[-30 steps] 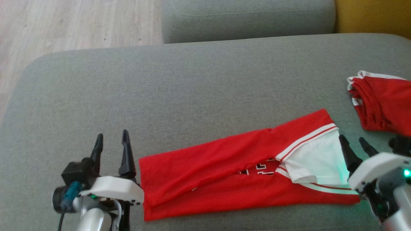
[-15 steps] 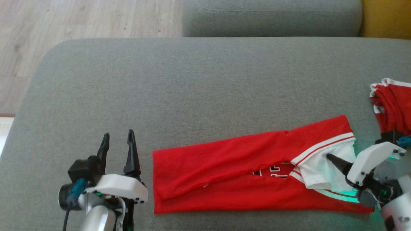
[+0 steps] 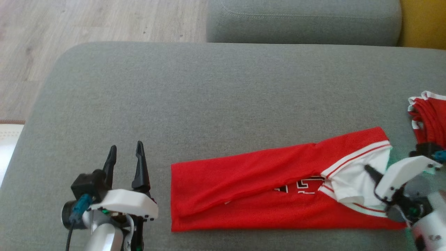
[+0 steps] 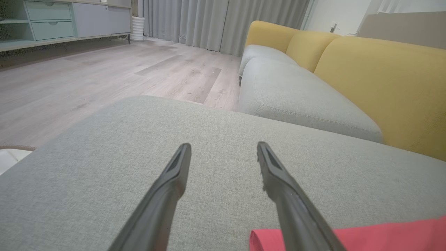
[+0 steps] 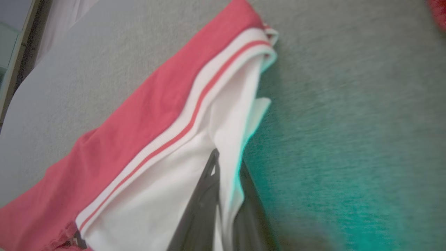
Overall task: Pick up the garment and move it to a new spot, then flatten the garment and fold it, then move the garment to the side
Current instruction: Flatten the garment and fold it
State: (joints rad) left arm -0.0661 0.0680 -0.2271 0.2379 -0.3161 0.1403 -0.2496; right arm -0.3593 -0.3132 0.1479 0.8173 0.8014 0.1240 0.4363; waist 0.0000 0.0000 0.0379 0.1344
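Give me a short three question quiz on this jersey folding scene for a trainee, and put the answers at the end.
1. True or false: the left gripper is open and holds nothing.
2. The right gripper is shut on which part of the red jersey? A: the red hem. B: the white fabric. C: the number print.
3. What else lies on the grey cushion, at the head view's right edge?
Key: 1 true; 2 B; 3 a second red garment with white trim.
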